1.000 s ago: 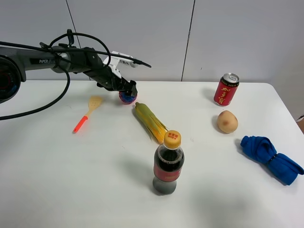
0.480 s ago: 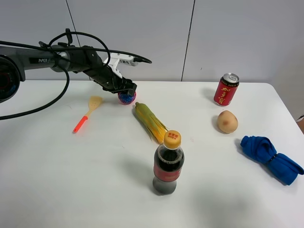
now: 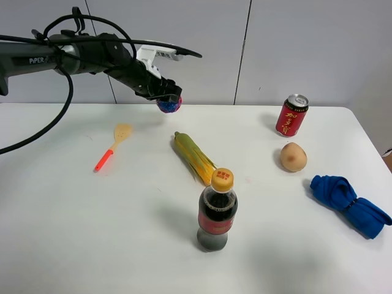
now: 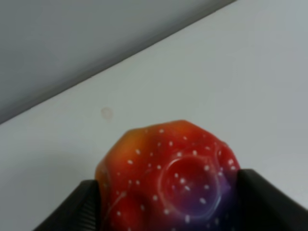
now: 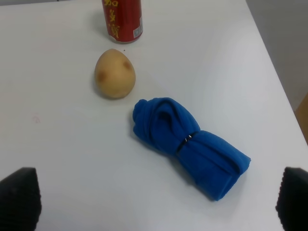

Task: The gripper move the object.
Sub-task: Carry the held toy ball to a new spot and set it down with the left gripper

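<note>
The ball (image 3: 169,105) is now seen clear of the table (image 3: 73,233), hanging in the air at the back edge of the tabletop. Half a second ago it was resting on the surface just behind the tip of the corn (image 3: 195,158). It is pinched by the left gripper (image 3: 166,99); in the left wrist view the black jaws are pressed against both sides of it, with bare tabletop beneath. The pick is therefore judged done and the carry begun. The set-down is not yet made, and where it is meant to be cannot be told.

Below and just in front of the ball, the corn is laid slantwise, pointing toward the cola bottle (image 3: 217,211), which stands upright nearer the camera. A spatula (image 3: 113,147) is seen off to the left. Well apart on the right are the red can (image 3: 291,115), the potato (image 3: 293,157) and the blue cloth (image 3: 349,205). Over those the right gripper (image 5: 156,204) is held spread wide, with nothing in it.

Only the tall bottle is judged a likely obstacle, should the ball be brought forward.
</note>
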